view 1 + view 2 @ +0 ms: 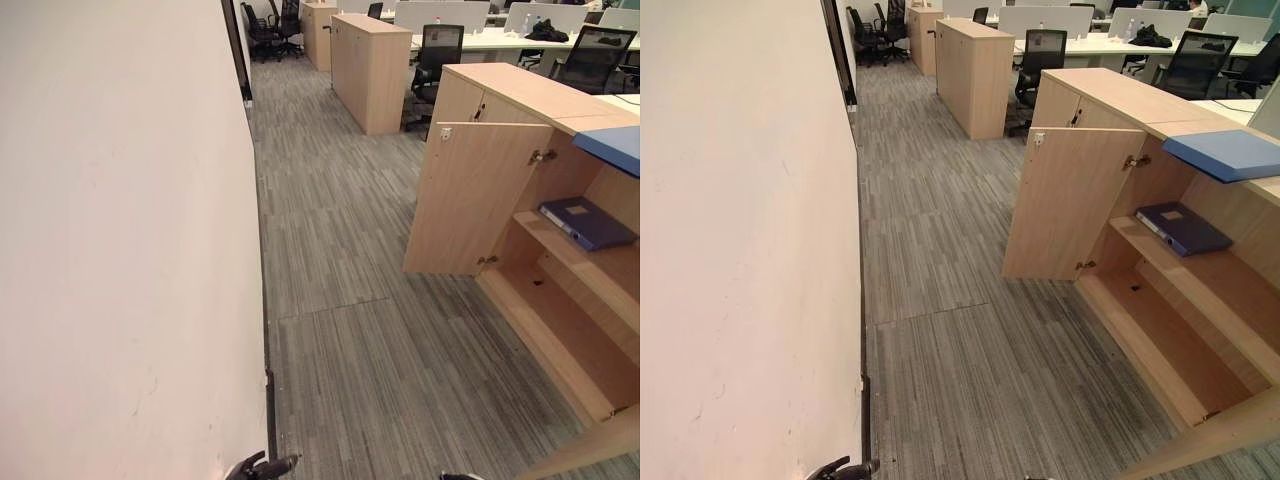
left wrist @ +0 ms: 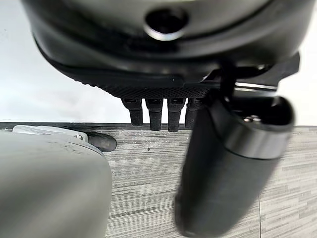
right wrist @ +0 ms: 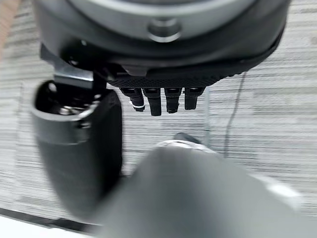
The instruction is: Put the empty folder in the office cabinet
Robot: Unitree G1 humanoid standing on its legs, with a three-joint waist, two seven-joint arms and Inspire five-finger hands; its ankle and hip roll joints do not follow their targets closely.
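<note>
Nearest: both hands hang low over the grey carpet, neither holding anything. Left hand [image 2: 163, 106] shows straight relaxed fingers in its wrist view, w/ the white wall's base and dark skirting just past them. Right hand [image 3: 161, 101] reads the same in its own view, fingers straight, nothing but carpet past them.

Further out, to the robot's right-front: the office cabinet [image 1: 520, 95], its near door [image 1: 475, 195] swung open toward the aisle, shelves exposed. A dark blue folder [image 1: 588, 222] already lies flat on the middle shelf [image 1: 570, 262], long axis running along the shelf's front edge, spine toward the opening. Above it a lighter blue folder [image 1: 1228, 152] lies flat on the cabinet's top surface, overhanging the front edge (can't tell from here which of the two is the empty one).

Key relation: both folders sit to the right and well ahead of the hands, so the right hand is nearer; prob. the robot must turn or step right before any reach.

View diffs: right eye view shows the light blue folder almost whole, left eye view cuts it at the frame edge. Only the wrist views show the finger posture clearly.

Far back: more cabinets [image 1: 370, 70], black office chairs [image 1: 438, 55], white desks.
</note>
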